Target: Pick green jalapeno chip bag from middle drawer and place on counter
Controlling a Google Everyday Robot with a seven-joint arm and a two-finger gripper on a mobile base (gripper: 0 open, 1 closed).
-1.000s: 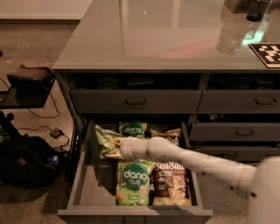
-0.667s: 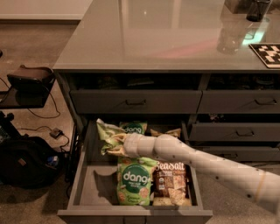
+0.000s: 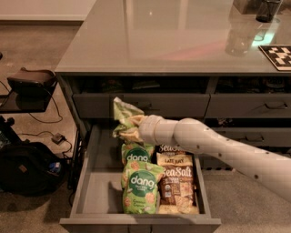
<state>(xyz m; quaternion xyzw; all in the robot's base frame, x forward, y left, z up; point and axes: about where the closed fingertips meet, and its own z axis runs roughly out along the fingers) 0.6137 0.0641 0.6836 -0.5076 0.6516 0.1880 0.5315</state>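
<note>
The olive-green jalapeno chip bag [image 3: 122,116] hangs in the air above the back of the open middle drawer [image 3: 86,182], in front of the drawer front above it. My gripper [image 3: 134,129] is at the end of the white arm, which reaches in from the right. It is shut on the bag's lower right part, and the bag mostly hides the fingers. The glossy grey counter [image 3: 173,41] lies above and behind the bag.
Two bright green "dang" bags [image 3: 138,186] and brown "Sea Salt" bags [image 3: 176,182] lie in the drawer. A clear bottle [image 3: 238,38], a dark cup [image 3: 268,9] and a checkered marker [image 3: 277,55] stand at the counter's right. A black bag [image 3: 27,168] sits on the floor at the left.
My gripper has lifted the olive-green bag up out of the drawer, from beside the dang bags to the level of the upper drawer front. The arm has risen with it.
</note>
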